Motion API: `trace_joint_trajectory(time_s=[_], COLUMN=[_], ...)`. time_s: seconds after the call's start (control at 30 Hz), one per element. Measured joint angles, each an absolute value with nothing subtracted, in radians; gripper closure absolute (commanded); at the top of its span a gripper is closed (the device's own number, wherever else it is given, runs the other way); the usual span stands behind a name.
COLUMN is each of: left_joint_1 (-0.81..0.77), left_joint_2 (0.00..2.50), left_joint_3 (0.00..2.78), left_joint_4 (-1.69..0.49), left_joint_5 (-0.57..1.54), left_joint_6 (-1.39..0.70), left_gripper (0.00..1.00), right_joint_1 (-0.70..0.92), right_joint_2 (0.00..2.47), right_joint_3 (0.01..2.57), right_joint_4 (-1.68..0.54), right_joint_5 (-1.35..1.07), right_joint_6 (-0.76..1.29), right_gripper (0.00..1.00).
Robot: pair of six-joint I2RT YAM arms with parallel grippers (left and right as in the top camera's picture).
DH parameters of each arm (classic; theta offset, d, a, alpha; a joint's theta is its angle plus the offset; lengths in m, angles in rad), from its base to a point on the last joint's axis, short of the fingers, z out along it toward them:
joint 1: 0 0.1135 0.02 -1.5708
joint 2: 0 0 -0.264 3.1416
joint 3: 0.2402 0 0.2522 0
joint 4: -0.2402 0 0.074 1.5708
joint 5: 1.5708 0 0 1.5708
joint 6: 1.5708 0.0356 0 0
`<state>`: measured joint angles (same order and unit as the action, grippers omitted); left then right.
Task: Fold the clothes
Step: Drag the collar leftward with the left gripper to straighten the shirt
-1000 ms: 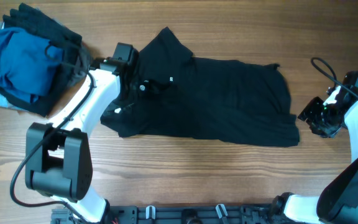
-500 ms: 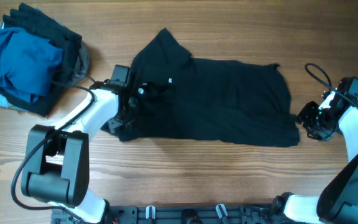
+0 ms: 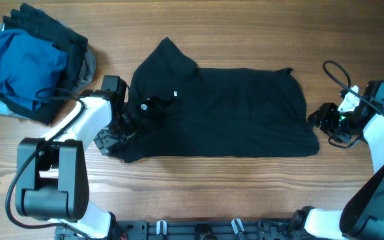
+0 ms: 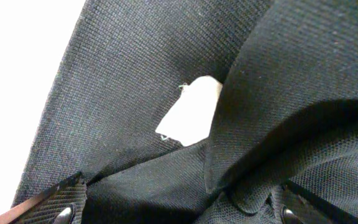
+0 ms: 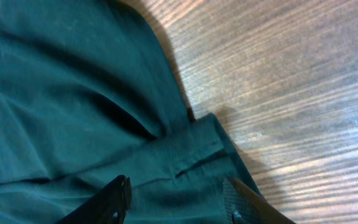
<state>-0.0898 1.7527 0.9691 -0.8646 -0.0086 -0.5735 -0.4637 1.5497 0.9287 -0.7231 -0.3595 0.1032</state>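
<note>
Left gripper [image 4: 176, 211] spread over black shirt [image 3: 232, 110] collar edge, right gripper [image 5: 178, 200] spread at right hem, table [image 3: 259, 33] beyond

Clothes [image 3: 232, 113] lie central; folded pile [image 3: 19, 63] far left (back corner); left gripper [image 3: 115, 135], right gripper [image 3: 323, 121] at their ends.

Black collared shirt [image 3: 232, 113]: plain, soft, knit-textured. It lies spread nearly flat at mid-table on the wooden table [image 3: 245, 200], long axis left to right, neck end left and hem right. A sleeve [image 3: 166, 53] stands out as a point at the upper left. A small white label [image 4: 191, 117] sits near the neck, partly under a fold. Light wrinkles run through the hem corner [image 5: 197, 146].
</note>
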Motion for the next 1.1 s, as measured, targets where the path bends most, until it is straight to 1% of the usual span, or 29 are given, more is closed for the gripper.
trace_joint_trajectory(time_s=[0.13, 0.27, 0.53, 0.57, 0.6, 0.63, 0.7, 0.73, 0.97, 1.1], left_joint_1=[-0.089, -0.086, -0.086, -0.086, -0.086, -0.086, -0.086, -0.086, -0.086, -0.086], left_joint_2=[1.75, 1.748, 1.748, 1.748, 1.748, 1.748, 1.748, 1.748, 1.748, 1.748], left_joint_3=[0.966, 0.964, 0.963, 0.963, 0.963, 0.963, 0.963, 0.963, 0.963, 0.963], left_joint_4=[-0.86, -0.858, -0.857, -0.857, -0.857, -0.857, -0.857, -0.857, -0.857, -0.857], left_joint_5=[-0.009, -0.009, -0.009, -0.009, -0.009, -0.009, -0.009, -0.009, -0.009, -0.009], left_joint_6=[-0.569, -0.566, -0.562, -0.562, -0.562, -0.562, -0.562, -0.562, -0.562, -0.562], left_gripper=[0.03, 0.02, 0.02, 0.02, 0.02, 0.02, 0.02, 0.02, 0.02, 0.02], right_joint_1=[-0.432, -0.381, -0.376, -0.376, -0.376, -0.376, -0.376, -0.376, -0.376, -0.376], right_joint_2=[1.56, 1.606, 1.687, 1.694, 1.703, 1.714, 1.719, 1.727, 1.732, 1.732], right_joint_3=[0.92, 0.907, 0.903, 0.903, 0.903, 0.903, 0.904, 0.904, 0.916, 0.981], right_joint_4=[-0.655, -0.611, -0.58, -0.579, -0.575, -0.574, -0.568, -0.569, -0.594, -0.632], right_joint_5=[-0.36, -0.281, -0.224, -0.223, -0.223, -0.223, -0.22, -0.219, -0.215, -0.201], right_joint_6=[0.099, 0.135, 0.236, 0.239, 0.242, 0.247, 0.256, 0.258, 0.265, 0.265], right_gripper=[0.46, 0.47, 0.48, 0.51, 0.57, 0.69, 0.88, 0.96, 0.96, 0.96])
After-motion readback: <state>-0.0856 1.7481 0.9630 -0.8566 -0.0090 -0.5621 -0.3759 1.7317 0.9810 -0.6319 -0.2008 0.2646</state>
